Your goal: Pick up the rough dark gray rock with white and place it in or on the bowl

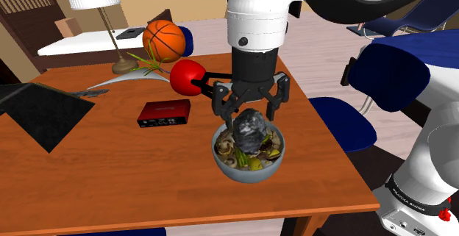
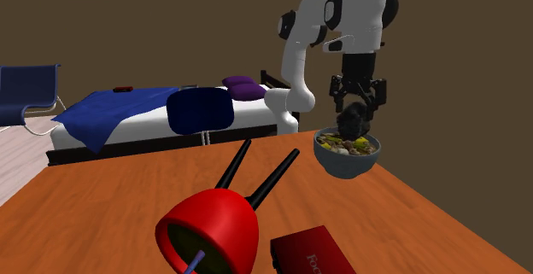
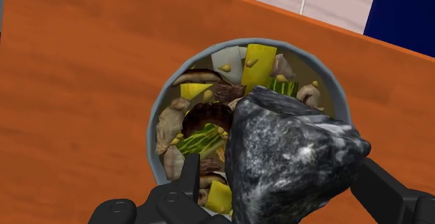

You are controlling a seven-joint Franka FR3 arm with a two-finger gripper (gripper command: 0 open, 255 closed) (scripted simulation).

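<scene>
**Rock rests on the filled bowl, end effector spread around it**

The black end effector (image 1: 249,115) hangs straight down over the bowl (image 1: 246,174) with its two fingers (image 3: 187,181) spread wide. In the wrist view the rock (image 3: 300,139) sits between them. On one side, bowl contents show in the gap between finger and stone, so that finger is clear of it. On the other side the fingertip lies close to the rock's edge, and contact there cannot be judged.

The rock is a blocky, angular lump, dark grey to near black, with rough facets streaked by thin white veins. It lies on top of the bowl's filling, toward the rim nearest the wrist camera.

The bowl is round and deep with a smooth grey-blue wall and rim. It is heaped with brown mushroom-like slices, green strips and yellow chunks.

It stands on a worktop (image 1: 110,168) of orange-brown wood grain. In the shoulder view a flat red box (image 1: 163,113) lies at about ten o'clock from the bowl. A glossy red rounded object with two black prongs (image 1: 187,78) sits at about eleven o'clock, and an orange basketball (image 1: 163,40) lies farther out on the same line.
</scene>
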